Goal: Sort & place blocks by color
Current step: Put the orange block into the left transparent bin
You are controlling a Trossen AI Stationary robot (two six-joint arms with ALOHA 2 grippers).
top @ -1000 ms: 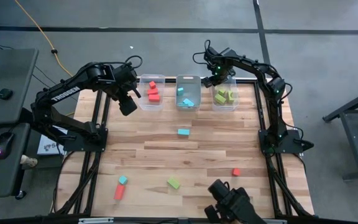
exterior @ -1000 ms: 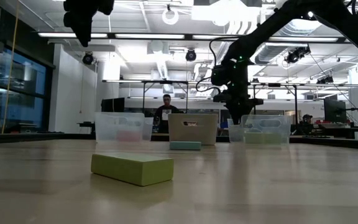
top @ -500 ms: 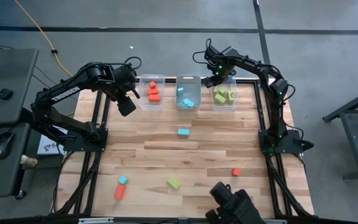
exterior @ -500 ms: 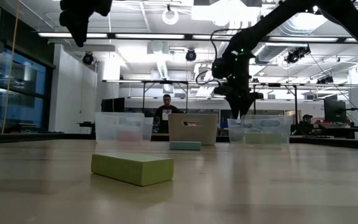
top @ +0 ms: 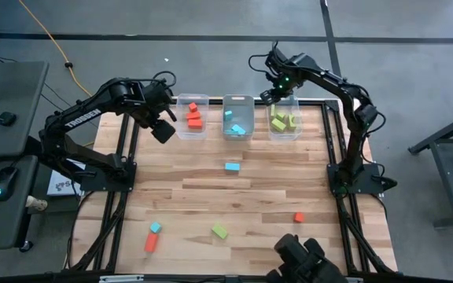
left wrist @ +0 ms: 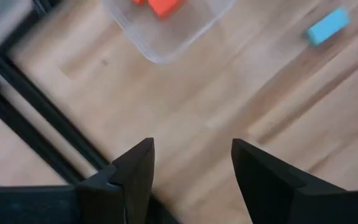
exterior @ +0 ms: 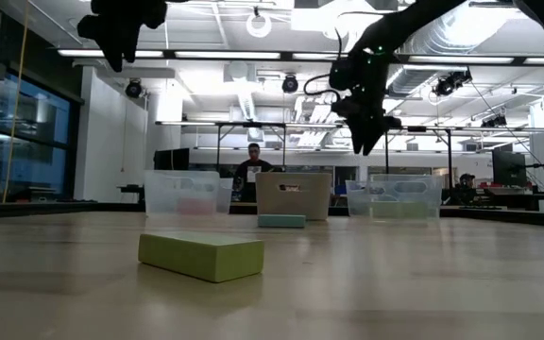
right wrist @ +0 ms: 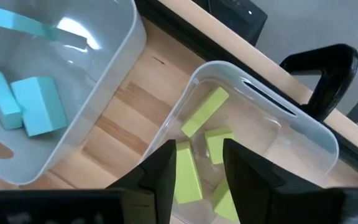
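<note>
Clear plastic bins sit three in a row at the far edge of the wooden surface [top: 266,185]: left bin [top: 192,103] has red-orange blocks [top: 193,118], middle bin [top: 237,101] light blue blocks [top: 235,126], right bin [top: 286,135] yellow-green blocks [top: 284,121].

Loose on the surface: light blue block [top: 232,167] mid-surface just in front of the middle bin; red-orange bar [top: 150,241] with a small light blue cube [top: 156,227] touching its far end, near-left; yellow-green block [top: 220,231] near-centre; red-orange cube [top: 298,217] near-right.

Left end effector [top: 163,130] hangs just left of the left bin, above the surface, fingers spread apart, nothing between them.

Right end effector [top: 270,94] is raised over the back-left corner of the right bin, fingers parted a little, empty.
</note>
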